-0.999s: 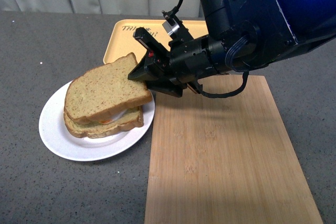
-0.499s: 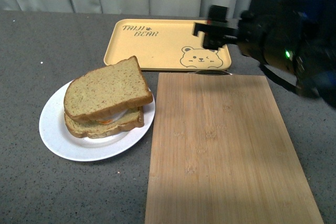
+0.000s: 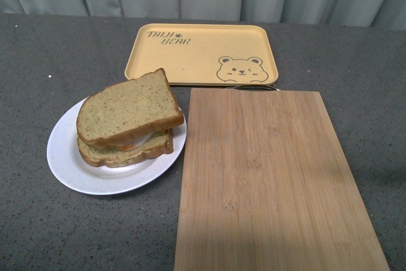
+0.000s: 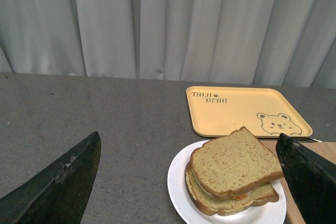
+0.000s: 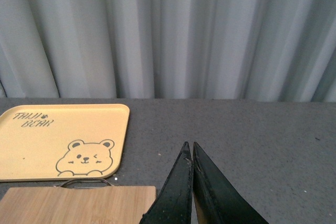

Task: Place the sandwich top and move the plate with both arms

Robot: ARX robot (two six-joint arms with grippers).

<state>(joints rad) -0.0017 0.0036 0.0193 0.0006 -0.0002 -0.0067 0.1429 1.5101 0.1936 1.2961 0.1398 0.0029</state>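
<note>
The sandwich top (image 3: 127, 109) lies tilted on a lower slice with filling, on the white plate (image 3: 70, 163) at the table's left. Neither arm shows in the front view. In the left wrist view the sandwich top (image 4: 236, 161) and plate (image 4: 178, 187) sit between the fingers of my open left gripper (image 4: 191, 169), which is held well back from them. My right gripper (image 5: 189, 148) is shut and empty, above the grey table to the right of the tray.
A yellow bear tray (image 3: 200, 52) lies empty at the back. A bamboo cutting board (image 3: 273, 182) lies right of the plate, its metal handle (image 3: 257, 87) toward the tray. Grey curtains hang behind the table.
My right arm has let go of the sandwich top, pulled back to the right and left the front view. The top slice now rests on the sandwich.
</note>
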